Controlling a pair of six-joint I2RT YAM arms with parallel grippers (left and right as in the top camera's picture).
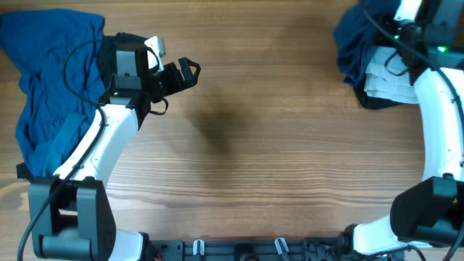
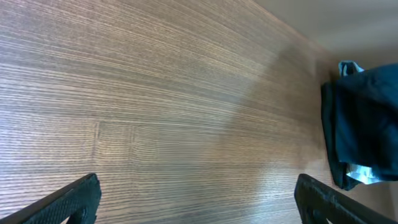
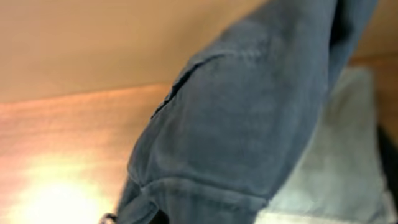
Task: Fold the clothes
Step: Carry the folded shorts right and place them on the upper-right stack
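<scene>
While the left gripper [image 1: 187,72] is held with jaws apart above the worktop [image 1: 275,145], jaws of the right gripper [image 1: 388,45] are clamped on the denim shorts [image 3: 249,124], far right.

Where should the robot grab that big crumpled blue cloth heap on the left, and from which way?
Probably a raised fold on top of the crumpled bright blue cloth heap, coming straight down from above. It lies bunched with no flat hem showing, so a ridge gives fingers something to pinch. The open left gripper points away from it now.
</scene>
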